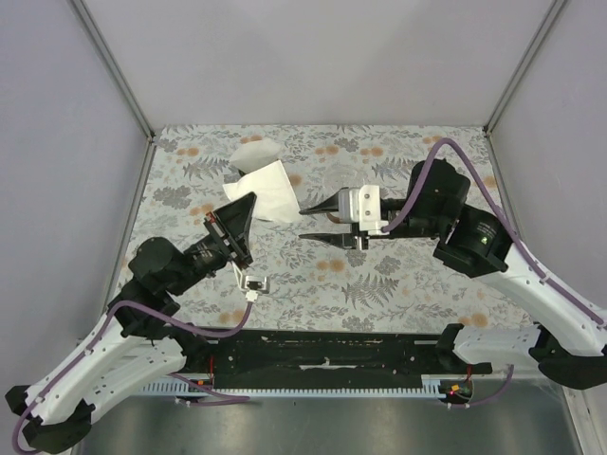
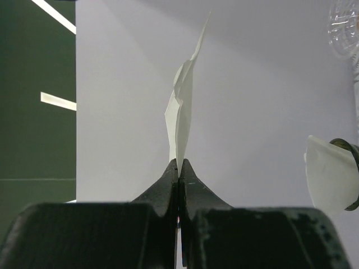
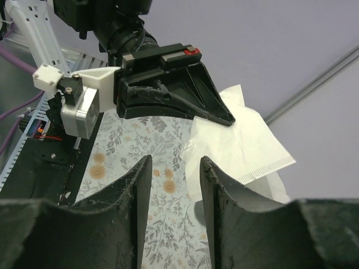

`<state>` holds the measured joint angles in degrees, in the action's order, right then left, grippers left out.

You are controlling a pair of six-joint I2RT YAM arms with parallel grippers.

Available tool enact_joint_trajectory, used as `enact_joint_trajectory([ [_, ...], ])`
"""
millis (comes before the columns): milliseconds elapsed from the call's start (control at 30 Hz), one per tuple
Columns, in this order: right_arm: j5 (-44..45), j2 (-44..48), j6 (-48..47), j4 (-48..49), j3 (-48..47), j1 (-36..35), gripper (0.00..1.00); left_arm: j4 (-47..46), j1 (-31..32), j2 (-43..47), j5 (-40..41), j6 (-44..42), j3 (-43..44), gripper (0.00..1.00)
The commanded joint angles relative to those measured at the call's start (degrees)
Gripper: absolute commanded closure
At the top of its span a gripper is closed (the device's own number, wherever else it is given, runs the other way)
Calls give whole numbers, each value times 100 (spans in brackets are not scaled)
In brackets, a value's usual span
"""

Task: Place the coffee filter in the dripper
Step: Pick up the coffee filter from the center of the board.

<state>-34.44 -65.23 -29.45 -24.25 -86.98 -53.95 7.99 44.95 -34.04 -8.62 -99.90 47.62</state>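
Note:
My left gripper (image 1: 251,199) is shut on the edge of a white paper coffee filter (image 1: 270,190) and holds it up above the table's far left. In the left wrist view the filter (image 2: 184,101) stands edge-on from the closed fingertips (image 2: 179,162). My right gripper (image 1: 303,222) is open and empty, pointing left at the filter and just short of it. In the right wrist view its fingers (image 3: 175,162) frame the filter's lower corner (image 3: 241,145), under the left gripper's tip (image 3: 229,119). A clear glass thing (image 2: 345,25), perhaps the dripper, shows on the table just behind my right gripper.
More white filter paper (image 1: 256,152) lies at the far left of the flowered tablecloth (image 1: 379,284), behind the held filter. Grey walls enclose the table on three sides. A white piece in a dark ring (image 2: 331,174) shows at the right of the left wrist view.

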Motion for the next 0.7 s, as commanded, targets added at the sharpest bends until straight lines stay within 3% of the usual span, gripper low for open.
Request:
enact_joint_trajectory([
  [0,709,-68,-166,121,-48,-212,58,-772,75,240,10,-347,-243,98],
  [167,1096,-262,-271,298,5,-467,59,-1071,181,258,45,40,-481,98],
  [267,1403,-253,-254,543,242,-511,44,-1089,242,354,45,233,-692,98],
  [400,2317,-166,596,992,392,-293,34,-1606,260,389,194,611,-990,98],
  [533,477,-218,2694,1211,392,998,27,-2169,260,547,89,647,-1386,98],
  [600,140,-349,3189,1230,410,1150,13,-2284,260,592,36,726,-1492,98],
  [667,16,-481,3418,1186,462,1141,6,-2284,269,635,10,761,-1588,98],
])
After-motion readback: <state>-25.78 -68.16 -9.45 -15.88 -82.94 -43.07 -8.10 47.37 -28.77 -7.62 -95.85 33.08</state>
